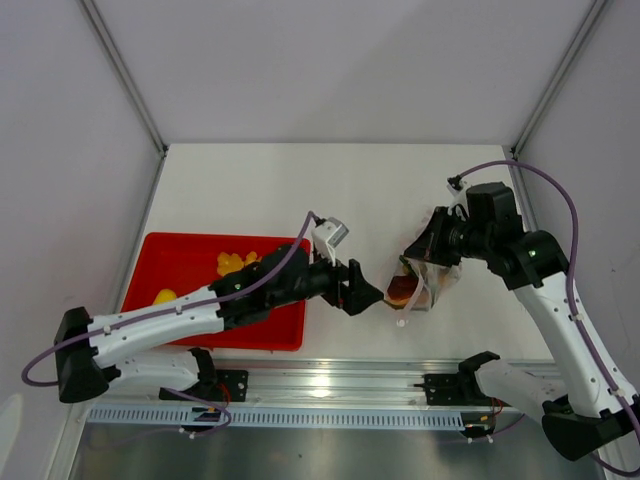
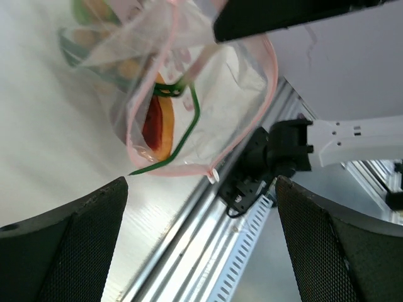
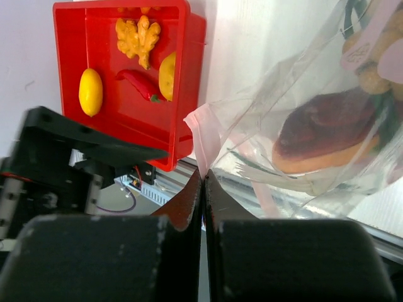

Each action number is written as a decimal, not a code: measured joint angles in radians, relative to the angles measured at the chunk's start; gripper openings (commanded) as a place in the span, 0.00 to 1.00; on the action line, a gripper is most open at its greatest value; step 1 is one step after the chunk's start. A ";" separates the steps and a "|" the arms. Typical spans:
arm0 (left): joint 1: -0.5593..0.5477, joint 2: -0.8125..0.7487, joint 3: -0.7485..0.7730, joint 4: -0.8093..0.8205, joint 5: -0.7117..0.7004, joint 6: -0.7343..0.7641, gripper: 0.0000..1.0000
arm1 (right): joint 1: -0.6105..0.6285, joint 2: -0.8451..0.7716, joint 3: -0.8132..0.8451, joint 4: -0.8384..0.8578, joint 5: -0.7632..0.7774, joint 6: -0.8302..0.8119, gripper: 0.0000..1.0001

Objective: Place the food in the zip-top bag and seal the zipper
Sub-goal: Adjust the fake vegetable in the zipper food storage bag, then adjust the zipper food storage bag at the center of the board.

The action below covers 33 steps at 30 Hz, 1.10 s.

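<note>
The clear zip-top bag (image 1: 415,285) hangs just off the table right of centre, its mouth facing left. My right gripper (image 1: 414,256) is shut on its pink zipper strip (image 3: 201,135). The bag (image 3: 296,94) holds an orange-brown wedge (image 3: 327,135), green stalks (image 2: 189,126) and other pieces. My left gripper (image 1: 368,295) is open and empty, just left of the bag's mouth (image 2: 179,168). A yellow lemon (image 3: 90,92), a red chili (image 3: 141,83) and other yellow pieces (image 3: 140,38) lie in the red tray (image 3: 69,56).
The red tray (image 1: 190,270) sits at the left under my left arm, with yellow food (image 1: 235,262) in it. The aluminium rail (image 1: 330,380) runs along the table's near edge, close below the bag. White walls enclose the table.
</note>
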State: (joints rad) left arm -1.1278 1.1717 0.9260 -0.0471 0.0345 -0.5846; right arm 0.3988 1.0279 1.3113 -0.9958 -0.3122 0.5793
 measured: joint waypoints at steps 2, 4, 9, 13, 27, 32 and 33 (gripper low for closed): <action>0.000 -0.054 -0.021 -0.015 -0.047 0.020 0.99 | 0.000 -0.007 0.000 -0.006 -0.006 -0.008 0.00; 0.000 -0.082 -0.029 -0.032 -0.092 0.039 0.97 | 0.000 -0.016 0.000 -0.013 -0.013 -0.014 0.00; 0.009 -0.048 -0.029 -0.048 -0.145 0.082 0.97 | 0.000 -0.037 0.000 -0.033 -0.023 -0.027 0.00; 0.078 0.006 -0.086 0.021 -0.049 0.086 0.84 | 0.000 -0.047 0.000 -0.051 -0.030 -0.035 0.00; 0.144 0.158 -0.135 0.326 0.314 0.071 0.65 | 0.000 -0.058 0.000 -0.077 -0.034 -0.039 0.00; 0.143 0.234 -0.128 0.386 0.365 0.035 0.54 | 0.000 -0.057 0.000 -0.076 -0.035 -0.039 0.00; 0.142 0.251 -0.121 0.387 0.370 0.031 0.49 | 0.000 -0.056 0.000 -0.076 -0.036 -0.039 0.00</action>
State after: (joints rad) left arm -0.9863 1.4231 0.8055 0.3397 0.4049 -0.5537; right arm 0.3988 0.9714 1.3117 -1.0721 -0.3481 0.5404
